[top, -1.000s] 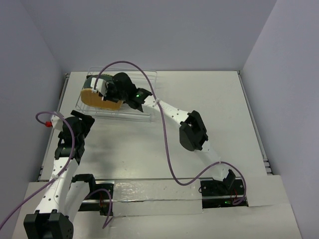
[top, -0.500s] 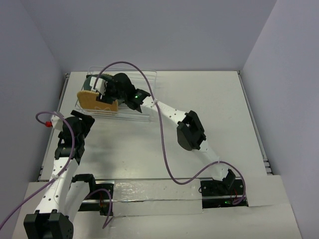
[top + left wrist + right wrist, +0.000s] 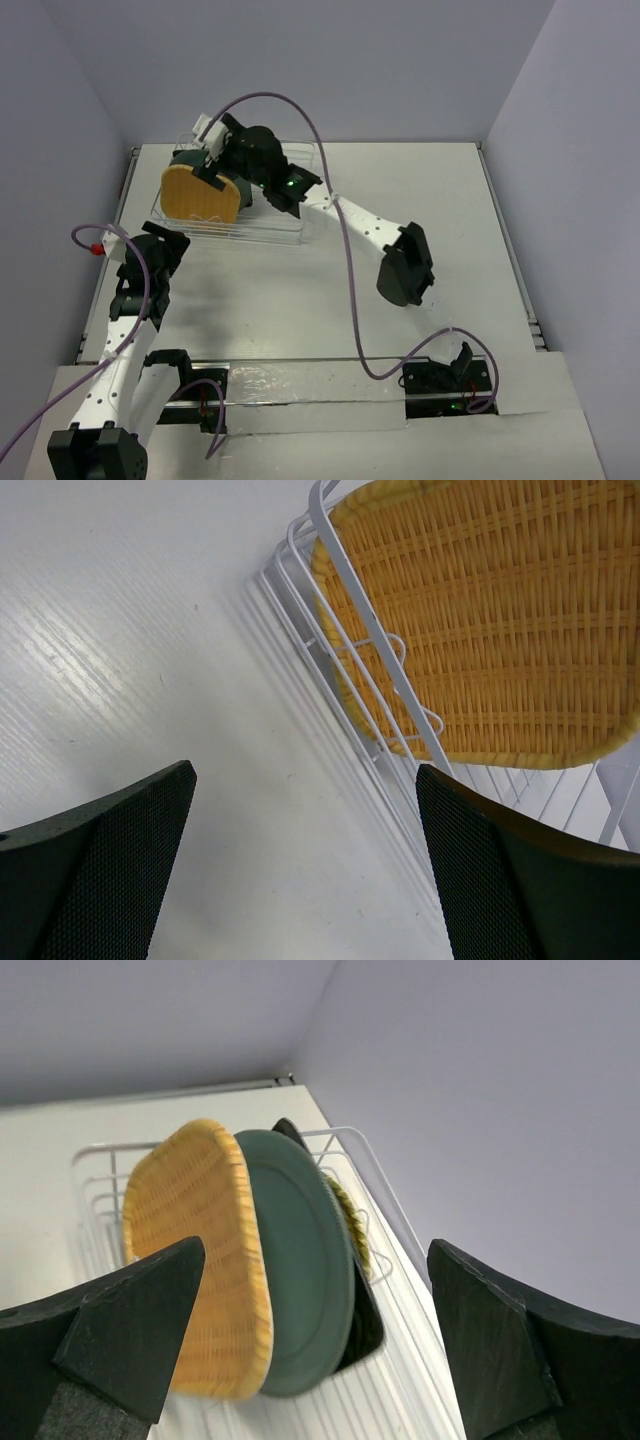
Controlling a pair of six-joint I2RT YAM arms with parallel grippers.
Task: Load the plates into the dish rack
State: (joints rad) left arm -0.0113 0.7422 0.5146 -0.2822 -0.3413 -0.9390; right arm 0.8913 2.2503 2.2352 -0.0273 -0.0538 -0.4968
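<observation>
The clear dish rack (image 3: 285,228) stands at the table's back left. Several plates stand on edge in it. The orange woven plate (image 3: 200,196) is at the front, with the teal-grey plate (image 3: 183,160) behind it. In the right wrist view I see the orange plate (image 3: 190,1260), the teal plate (image 3: 300,1270), a yellow woven rim (image 3: 350,1218) and a black corner (image 3: 368,1332). My right gripper (image 3: 212,152) hangs open just above the plates and holds nothing. My left gripper (image 3: 165,243) is open over bare table, next to the rack's front-left wires (image 3: 345,670).
The right arm's purple cable (image 3: 340,290) loops over the middle of the table, and its elbow (image 3: 405,265) hangs at mid-right. The left arm's cable (image 3: 100,232) arcs at the table's left edge. Walls close in the back and both sides.
My right gripper has opened and let go of the orange plate, which now stands upright in the rack. The gripper has lifted up and back. The left arm has not moved.
</observation>
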